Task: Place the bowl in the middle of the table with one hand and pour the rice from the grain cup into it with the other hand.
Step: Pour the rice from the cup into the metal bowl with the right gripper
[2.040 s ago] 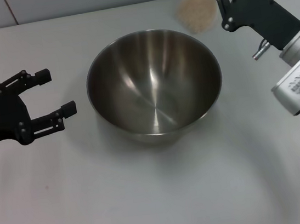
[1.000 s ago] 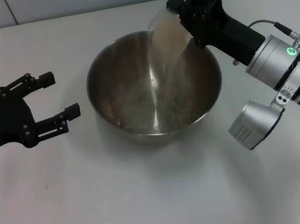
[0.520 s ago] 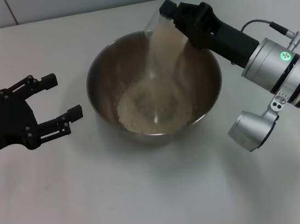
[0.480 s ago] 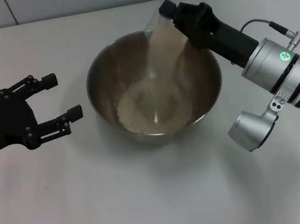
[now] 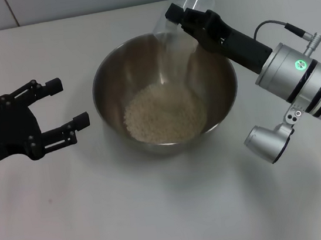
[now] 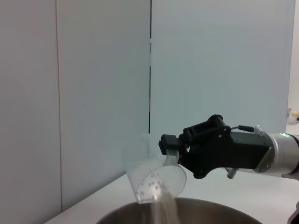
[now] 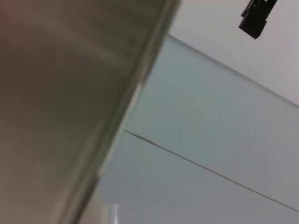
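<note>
On the left, the left gripper (image 5: pixel 66 103) hovers well above the table (image 5: pixel 161 214), beside the bowl (image 5: pixel 108 79) but not touching it, its jaws spread and holding nothing. It has no part in the pour; the best it can do is stay clear of the rim so the bowl does not get nudged.

The bowl sits near the middle of the table. A pale heap of rice (image 5: pixel 164 112) covers its bottom, well below the rim, so there is plenty of room.

Over the bowl's far right rim, the right gripper (image 5: pixel 178 18) pinches the cup (image 5: pixel 184 7) with its jaws closed on it, tipped steeply, mouth down toward the bowl. A thin stream of grains falls from the lip (image 6: pixel 161 198), and only a few grains cling inside the cup (image 6: pixel 154 175).

The pour looks almost done. To finish well, the cup's mouth should remain inside the rim line, tilted until the last grains slide out, then righted slowly to avoid flicking any onto the table.
</note>
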{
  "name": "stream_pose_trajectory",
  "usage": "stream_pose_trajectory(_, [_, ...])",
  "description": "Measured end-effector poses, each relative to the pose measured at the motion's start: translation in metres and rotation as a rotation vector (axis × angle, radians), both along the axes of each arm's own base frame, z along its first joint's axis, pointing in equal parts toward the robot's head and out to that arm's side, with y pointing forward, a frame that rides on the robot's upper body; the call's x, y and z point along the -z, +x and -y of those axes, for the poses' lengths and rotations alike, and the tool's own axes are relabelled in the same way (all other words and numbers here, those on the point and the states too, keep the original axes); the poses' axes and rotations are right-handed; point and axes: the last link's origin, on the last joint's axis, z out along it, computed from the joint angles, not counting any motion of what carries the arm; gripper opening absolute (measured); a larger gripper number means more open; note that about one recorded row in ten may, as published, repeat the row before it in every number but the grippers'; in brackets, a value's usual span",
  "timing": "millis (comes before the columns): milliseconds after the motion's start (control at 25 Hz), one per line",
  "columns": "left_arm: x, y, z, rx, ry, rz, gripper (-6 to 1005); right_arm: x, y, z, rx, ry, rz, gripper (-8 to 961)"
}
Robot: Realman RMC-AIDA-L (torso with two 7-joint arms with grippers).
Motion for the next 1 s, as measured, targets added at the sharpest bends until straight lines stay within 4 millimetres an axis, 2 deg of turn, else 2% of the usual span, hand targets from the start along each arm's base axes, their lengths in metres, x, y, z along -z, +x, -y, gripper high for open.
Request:
stream_pose_trajectory(400, [0.000, 0.000, 0.000, 0.003, 0.003, -0.002, 860, 0.002, -0.002, 0.004, -0.005, 0.006, -0.007, 13])
stream_pose_trajectory(1000, [-0.001, 0.002, -0.001, 0.021, 0.004, -0.004, 861, 0.002, 0.000, 0.019, 0.053, -0.016, -0.136, 13])
